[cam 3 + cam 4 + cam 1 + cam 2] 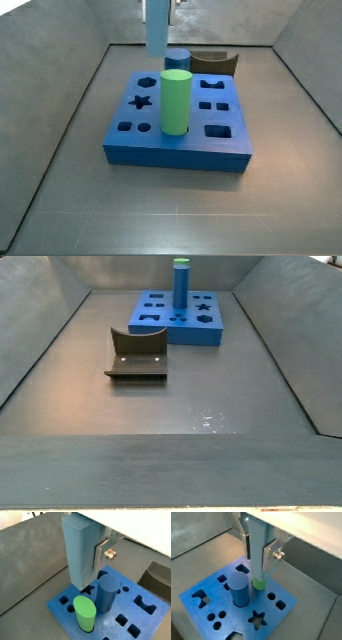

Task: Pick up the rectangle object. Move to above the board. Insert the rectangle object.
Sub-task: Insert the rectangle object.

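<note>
currently i see the gripper (93, 554) clamped on the bar (80, 552), held upright above the middle of the board.

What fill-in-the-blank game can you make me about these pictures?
1. The gripper, above the board, is shut on the rectangle object, which is light ____.
2. ____ cylinders stand in the board: the green cylinder and the dark blue cylinder.
3. The fixture stands on the grey ____, beside the board.

Missing words: blue; Two; floor.
</note>
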Controlling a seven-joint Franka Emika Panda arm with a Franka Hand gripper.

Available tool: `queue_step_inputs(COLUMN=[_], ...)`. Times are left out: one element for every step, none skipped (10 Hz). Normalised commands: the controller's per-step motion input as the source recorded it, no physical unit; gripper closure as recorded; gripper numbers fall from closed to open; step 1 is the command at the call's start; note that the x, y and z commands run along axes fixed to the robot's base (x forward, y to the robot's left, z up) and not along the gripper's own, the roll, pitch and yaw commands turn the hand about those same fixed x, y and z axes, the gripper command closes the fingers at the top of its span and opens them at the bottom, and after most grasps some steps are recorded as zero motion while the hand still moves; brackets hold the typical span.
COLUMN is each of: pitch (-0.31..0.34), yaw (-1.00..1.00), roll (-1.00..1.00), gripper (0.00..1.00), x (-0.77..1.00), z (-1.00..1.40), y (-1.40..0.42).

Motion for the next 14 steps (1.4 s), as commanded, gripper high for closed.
queue_step_inputs(pitch=[0.0,0.0,0.0,0.183,0.02,-0.046,0.0,0.009,-0.04,-0.137,-0.2,-0.169,-0.037,0.051], yaw=[0.0,0.0,0.0,0.0,-0.12,-0.09,-0.19,-0.18,-0.09,0.0,0.0,0.0,0.0,0.0], roll=[0.01,0.07,0.11,0.25,0.3,0.17,0.42,0.32,0.35,0.15,0.1,0.02,0.0,0.0], gripper=[1.0,1.0,1.0,1.0,1.0,1.0,1.0,1.0,1.0,1.0,1.0,1.0,1.0,1.0], x=[0.0,0.0,0.01,0.19,0.0,0.0,0.0,0.37,0.87,1.0,1.0,1.0,1.0,0.0], z=[0.0,0.0,0.0,0.17,0.36,0.5,0.31,0.12,-0.17,-0.18,-0.23,-0.28,0.0,0.0], y=[0.0,-0.06,-0.04,-0.12,-0.1,-0.16,-0.29,-0.31,-0.41,-0.25,-0.24,-0.27,-0.36,0.0])
